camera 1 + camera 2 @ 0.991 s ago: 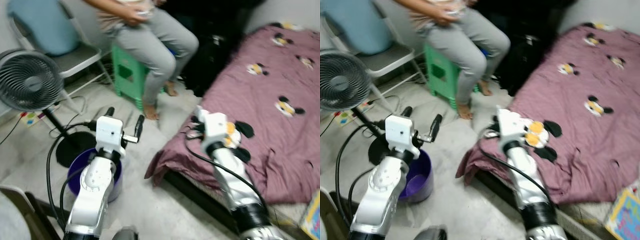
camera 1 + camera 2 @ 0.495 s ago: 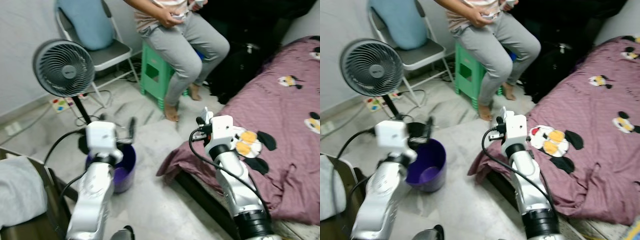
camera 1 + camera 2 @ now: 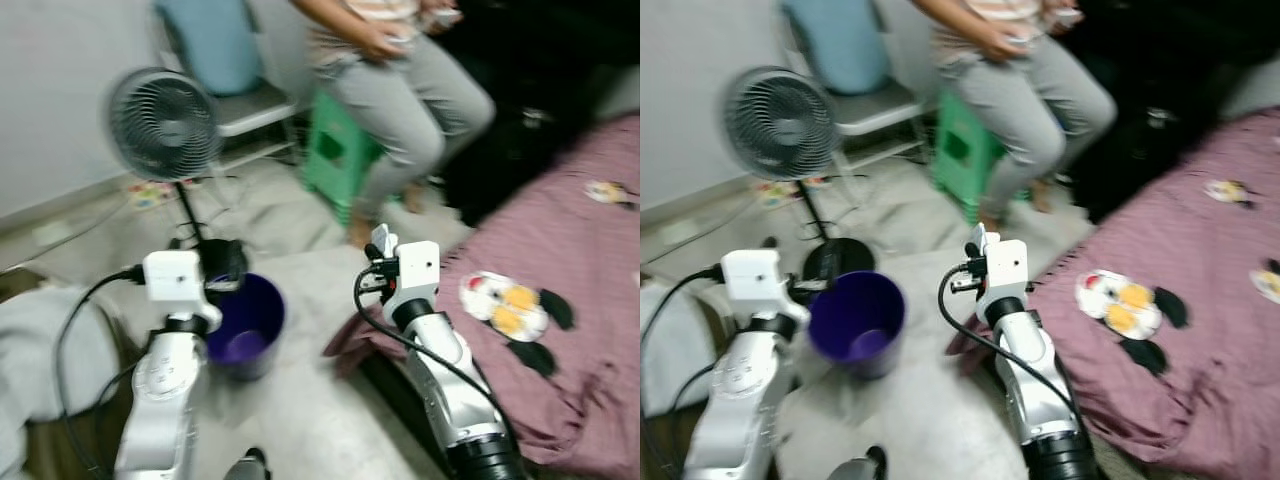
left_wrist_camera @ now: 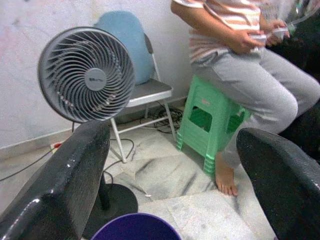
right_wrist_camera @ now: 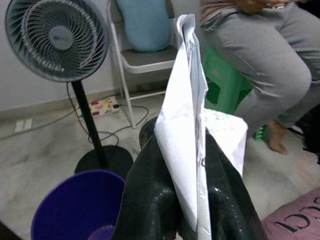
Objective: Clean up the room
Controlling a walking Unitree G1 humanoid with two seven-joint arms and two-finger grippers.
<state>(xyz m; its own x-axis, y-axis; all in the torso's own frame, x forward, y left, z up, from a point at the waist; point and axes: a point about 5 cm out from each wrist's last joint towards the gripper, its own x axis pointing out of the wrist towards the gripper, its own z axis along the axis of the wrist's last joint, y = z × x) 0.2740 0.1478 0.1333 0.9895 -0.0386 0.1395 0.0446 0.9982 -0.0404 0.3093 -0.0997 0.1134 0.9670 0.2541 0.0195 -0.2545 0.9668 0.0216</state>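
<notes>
Right claw (image 5: pixel 187 210) clamped on a folded sheet of white paper (image 5: pixel 187 125), sheet standing upright between the 2 black fingers (image 5: pixel 150 200), long axis running up and away from the fingertips. In the head views, a white scrap poking up at the right wrist (image 3: pixel 980 243), high above the floor, beside the edge of the maroon bed cover (image 3: pixel 1180 390).

Purple bucket (image 3: pixel 856 320) down on the floor, to the robot's left of the paper and lower. Through the right wrist camera, bucket rim (image 5: pixel 75 207) just off to one side of the fingers, mouth up and clear. So: a carry leftward and down for the drop, by the look of it. Right arm holding the load, left arm nearer the bucket.

Left claw (image 4: pixel 170 190) spread wide, gripping nothing, 2 fingers well apart, hovering high above the bucket. Possible crowding over the mouth if the right arm swings across.

Farther out: black fan base just behind the bucket, standing fan (image 3: pixel 163 123) above it, cables trailing on the marble floor. Then a folding chair with a blue cushion (image 4: pixel 127 45), a green plastic stool (image 4: pixel 207 125), and a seated person in grey trousers, bare foot (image 4: pixel 226 181) on the floor.
</notes>
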